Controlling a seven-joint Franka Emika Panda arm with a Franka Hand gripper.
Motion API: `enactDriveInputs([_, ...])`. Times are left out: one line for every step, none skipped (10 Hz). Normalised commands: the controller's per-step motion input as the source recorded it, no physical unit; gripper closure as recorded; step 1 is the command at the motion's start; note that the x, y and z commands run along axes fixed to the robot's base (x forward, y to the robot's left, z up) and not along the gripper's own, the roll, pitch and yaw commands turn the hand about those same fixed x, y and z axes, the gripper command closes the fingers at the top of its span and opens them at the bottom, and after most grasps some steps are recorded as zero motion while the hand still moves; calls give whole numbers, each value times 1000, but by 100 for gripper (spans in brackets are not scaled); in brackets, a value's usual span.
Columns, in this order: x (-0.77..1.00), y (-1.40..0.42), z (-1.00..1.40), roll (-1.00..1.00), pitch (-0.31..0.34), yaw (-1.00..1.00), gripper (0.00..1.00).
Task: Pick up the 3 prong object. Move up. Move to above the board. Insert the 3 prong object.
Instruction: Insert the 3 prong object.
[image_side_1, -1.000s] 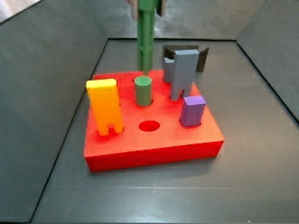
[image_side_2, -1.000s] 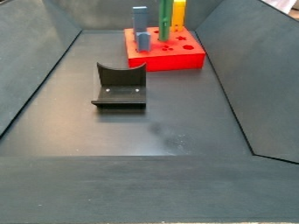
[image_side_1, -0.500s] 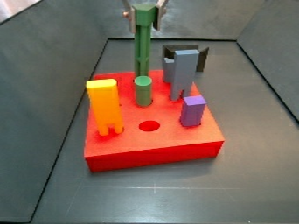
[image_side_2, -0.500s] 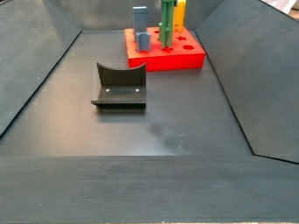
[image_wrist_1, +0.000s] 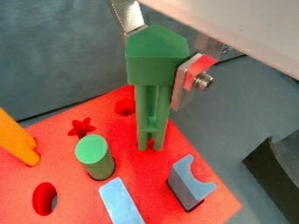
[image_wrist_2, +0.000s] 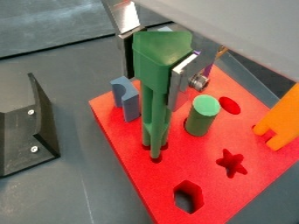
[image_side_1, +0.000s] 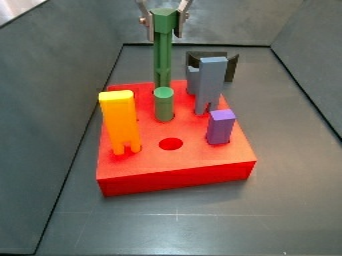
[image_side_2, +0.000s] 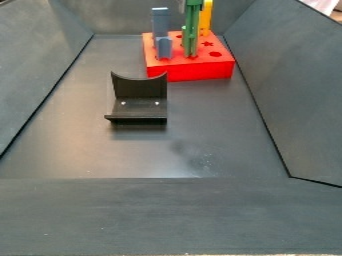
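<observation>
- My gripper (image_wrist_1: 162, 54) is clamped on the head of the 3 prong object (image_wrist_1: 149, 92), upright over the board's (image_wrist_2: 140, 149) far edge.
- Its prongs meet the slots; any tilt could jam them.
- The short green cylinder (image_wrist_2: 202, 116) stands just beside, so drifting sideways would knock it.

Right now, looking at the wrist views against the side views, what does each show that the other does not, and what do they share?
Only the wrist views show up close the star-shaped hole, the hexagonal hole and the prong tips at the board's surface. Only the side views show the purple block and the orange block whole. Both show the end effector above the board, shut on the 3 prong object, with the green cylinder standing beside it.
</observation>
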Motion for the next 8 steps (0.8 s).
enactDriveInputs([-180,74,-354,-79,-46,-163,100])
enactDriveInputs([-146,63,-351,-87,-59,-94,100])
enactDriveInputs([-63,54,-411,-120,-74,-31,100])
enactDriveInputs([0,29,-634,-147,-123,0,100])
enactDriveInputs([0,0,-817,-26,-180,0,100])
enactDriveInputs([43,-29,-634,0,-83,0,100])
enactDriveInputs([0,0,-129,-73,-100,0,100])
enactDriveInputs([0,0,0,0,0,0,100])
